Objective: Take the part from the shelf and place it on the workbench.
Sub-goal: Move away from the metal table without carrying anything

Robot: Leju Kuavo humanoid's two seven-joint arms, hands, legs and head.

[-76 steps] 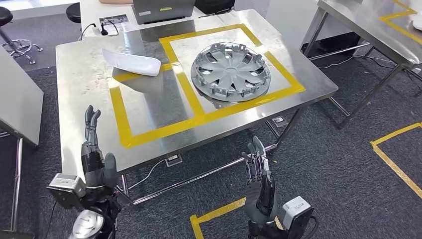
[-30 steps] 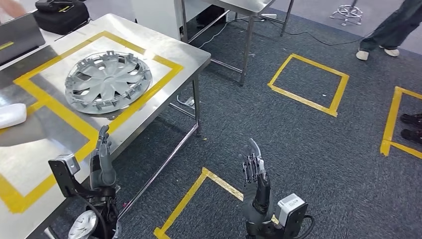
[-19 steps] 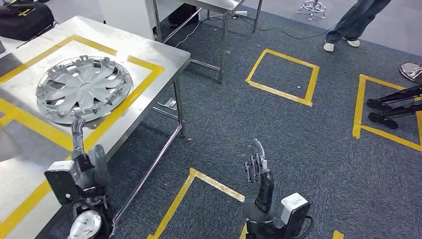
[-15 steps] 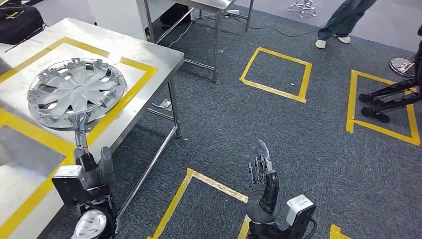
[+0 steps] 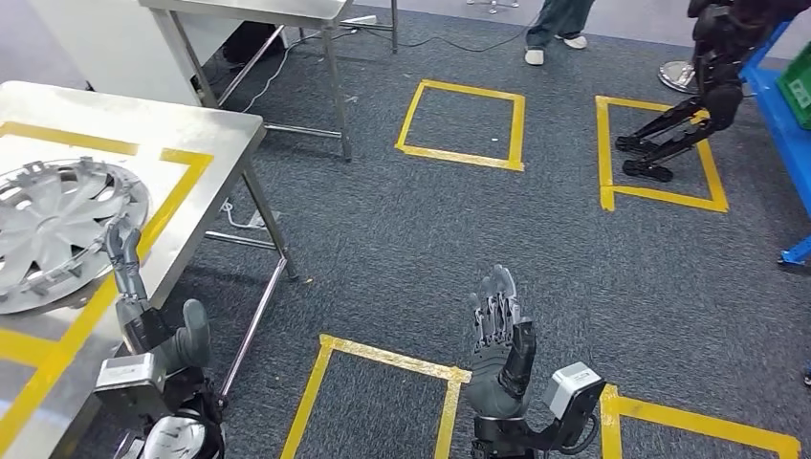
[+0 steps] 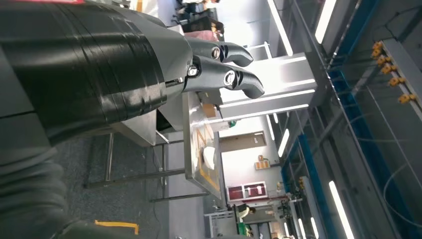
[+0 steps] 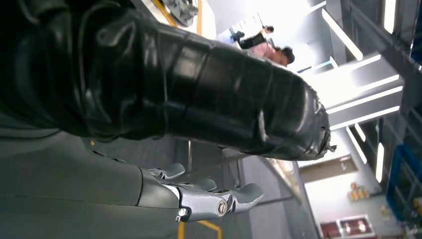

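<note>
Standing empty, fingers close together, the left hand (image 5: 143, 320) overlaps the desk (image 5: 215, 129) edge at 9 o'clock; the right hand (image 5: 499, 344) likewise, probably over bare carpet (image 5: 383, 249).

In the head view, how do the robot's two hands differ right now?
The left hand hangs beside the steel table, its fingers reaching up over the table edge near the hubcap; the right hand is out over bare carpet. The left hand's thumb juts clear of its fingers; the right hand's fingers stand close together. Both point upward and hold nothing.
</note>
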